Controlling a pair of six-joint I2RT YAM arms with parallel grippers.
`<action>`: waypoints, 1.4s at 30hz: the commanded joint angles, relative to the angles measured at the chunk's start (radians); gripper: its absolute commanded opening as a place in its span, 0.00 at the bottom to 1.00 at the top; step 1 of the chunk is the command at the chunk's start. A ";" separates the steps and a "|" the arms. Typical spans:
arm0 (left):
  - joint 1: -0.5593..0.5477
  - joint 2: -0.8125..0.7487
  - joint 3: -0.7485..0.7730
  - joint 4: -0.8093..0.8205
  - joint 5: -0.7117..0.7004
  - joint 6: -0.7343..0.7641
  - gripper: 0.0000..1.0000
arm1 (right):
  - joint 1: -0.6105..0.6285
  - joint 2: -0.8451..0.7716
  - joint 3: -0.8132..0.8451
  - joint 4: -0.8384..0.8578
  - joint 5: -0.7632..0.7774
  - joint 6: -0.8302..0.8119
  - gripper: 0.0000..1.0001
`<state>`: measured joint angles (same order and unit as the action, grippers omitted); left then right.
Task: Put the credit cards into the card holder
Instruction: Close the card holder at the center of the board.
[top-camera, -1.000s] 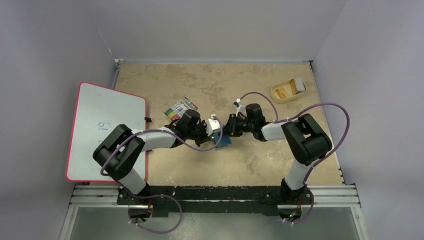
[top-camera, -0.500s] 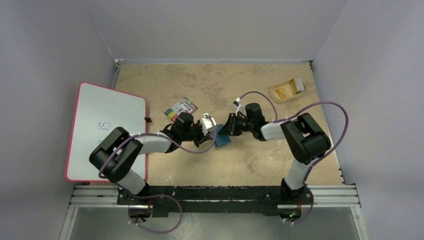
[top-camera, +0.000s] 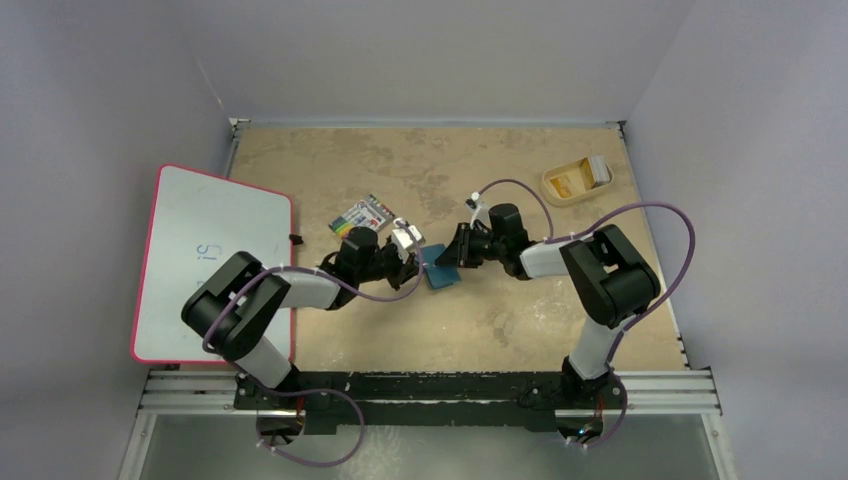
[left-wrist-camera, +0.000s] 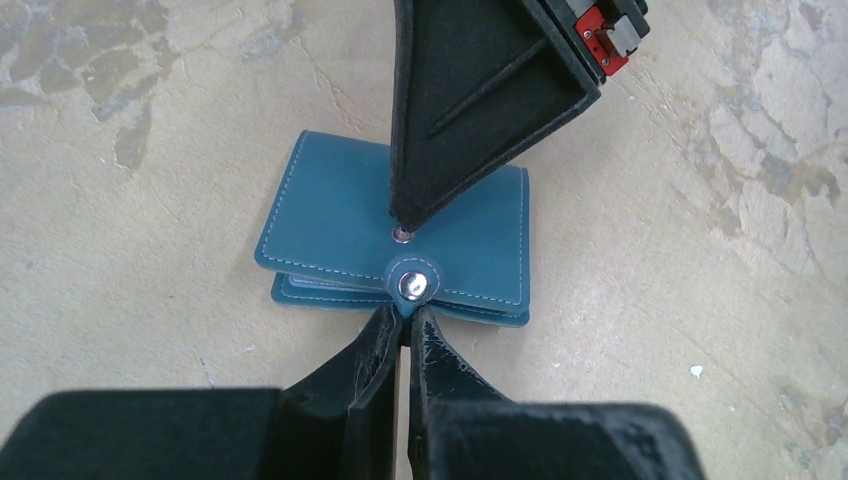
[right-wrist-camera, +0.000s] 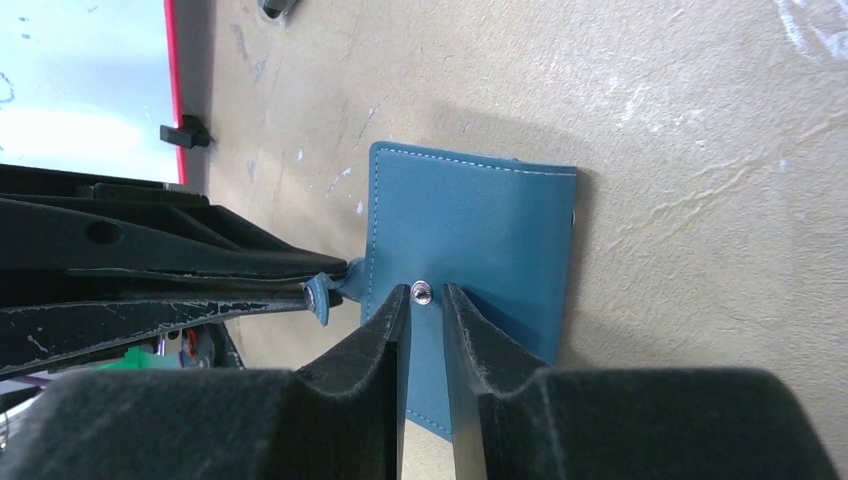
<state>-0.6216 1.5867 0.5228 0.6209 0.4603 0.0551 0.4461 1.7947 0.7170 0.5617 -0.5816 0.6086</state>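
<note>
The teal card holder (top-camera: 441, 273) lies folded on the table between my two grippers. My left gripper (left-wrist-camera: 404, 312) is shut on its small snap tab (left-wrist-camera: 412, 285) at the near edge. My right gripper (right-wrist-camera: 424, 292) stands narrowly open, its tips resting on the cover (right-wrist-camera: 490, 220) on either side of a metal snap stud (right-wrist-camera: 421, 291). In the left wrist view one right finger (left-wrist-camera: 470, 100) comes down onto the card holder (left-wrist-camera: 330, 215) from above. The credit cards (top-camera: 572, 182), orange-yellow and whitish, lie in a tan tray at the far right.
The tan tray (top-camera: 553, 190) stands near the back right corner. A red-rimmed whiteboard (top-camera: 210, 260) lies over the table's left edge, with a small black piece (top-camera: 297, 238) beside it. A striped marker pack (top-camera: 362, 216) lies just behind the left gripper (top-camera: 415, 258).
My left gripper has turned a little with the tab, and the card holder has hardly shifted. The right gripper's jaws have narrowed a little.
</note>
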 joint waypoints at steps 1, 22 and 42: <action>0.006 0.012 0.083 0.135 0.021 -0.098 0.00 | -0.013 0.033 -0.040 -0.110 0.145 -0.073 0.22; 0.005 0.079 0.259 -0.250 -0.016 -0.067 0.14 | -0.013 -0.155 -0.046 -0.071 0.019 0.016 0.33; -0.001 0.078 0.254 -0.241 -0.013 -0.055 0.13 | 0.006 -0.132 0.004 0.015 -0.033 0.096 0.28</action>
<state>-0.6220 1.6684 0.7406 0.3405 0.4343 -0.0143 0.4381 1.6497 0.6765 0.5331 -0.5789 0.6945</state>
